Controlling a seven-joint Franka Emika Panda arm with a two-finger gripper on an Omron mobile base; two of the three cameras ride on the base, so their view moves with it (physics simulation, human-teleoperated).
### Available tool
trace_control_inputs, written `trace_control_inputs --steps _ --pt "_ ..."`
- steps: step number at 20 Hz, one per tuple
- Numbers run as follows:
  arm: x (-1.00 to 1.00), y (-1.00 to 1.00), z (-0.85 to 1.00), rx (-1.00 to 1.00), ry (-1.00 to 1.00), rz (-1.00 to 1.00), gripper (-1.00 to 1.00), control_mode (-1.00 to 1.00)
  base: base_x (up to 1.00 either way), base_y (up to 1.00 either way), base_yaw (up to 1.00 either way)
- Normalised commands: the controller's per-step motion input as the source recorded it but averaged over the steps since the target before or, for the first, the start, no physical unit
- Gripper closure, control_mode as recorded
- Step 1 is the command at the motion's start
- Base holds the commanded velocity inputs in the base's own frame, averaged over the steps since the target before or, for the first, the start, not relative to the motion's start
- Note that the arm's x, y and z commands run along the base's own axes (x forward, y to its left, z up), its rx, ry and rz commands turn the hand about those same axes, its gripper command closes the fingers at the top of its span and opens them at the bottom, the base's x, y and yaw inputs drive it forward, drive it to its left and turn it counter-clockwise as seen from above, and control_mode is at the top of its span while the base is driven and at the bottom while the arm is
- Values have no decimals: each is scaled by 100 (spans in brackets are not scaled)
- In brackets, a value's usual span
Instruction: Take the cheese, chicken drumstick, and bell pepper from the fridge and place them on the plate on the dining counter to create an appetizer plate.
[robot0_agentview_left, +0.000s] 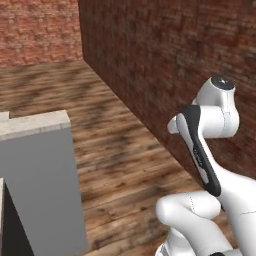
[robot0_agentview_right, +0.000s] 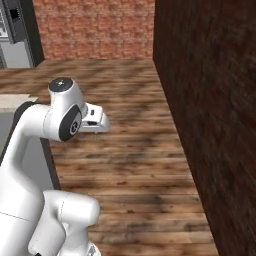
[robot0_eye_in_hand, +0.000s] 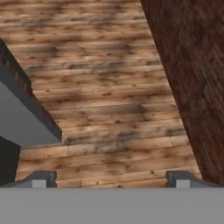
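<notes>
The claw (robot0_eye_in_hand: 110, 179) is spread wide and nothing is grasped. Ahead of it lie wooden floor (robot0_eye_in_hand: 100, 87) and a brick wall (robot0_eye_in_hand: 192, 65); food, fridge and plate cannot be located, so the task is judged unfinished.

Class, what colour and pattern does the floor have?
Brown wooden planks with darker patches; the floor shows best in the hand view.

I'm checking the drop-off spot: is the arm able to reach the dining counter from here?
Probably yes, its near end only: the dining counter stands close on the arm's left with nothing between, though the open tool faces the wooden floor.
</notes>
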Motion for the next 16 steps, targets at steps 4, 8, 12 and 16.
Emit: trace_control_inputs --steps 4,8,12,16 --pt "0 0 0 0 0 0 -100 100 100 -9 35" --pt "0 0 0 0 0 0 -100 100 100 -10 38" --pt "0 0 0 0 0 0 -100 100 100 -3 38" --pt "0 0 0 0 0 0 -100 100 100 -31 33"
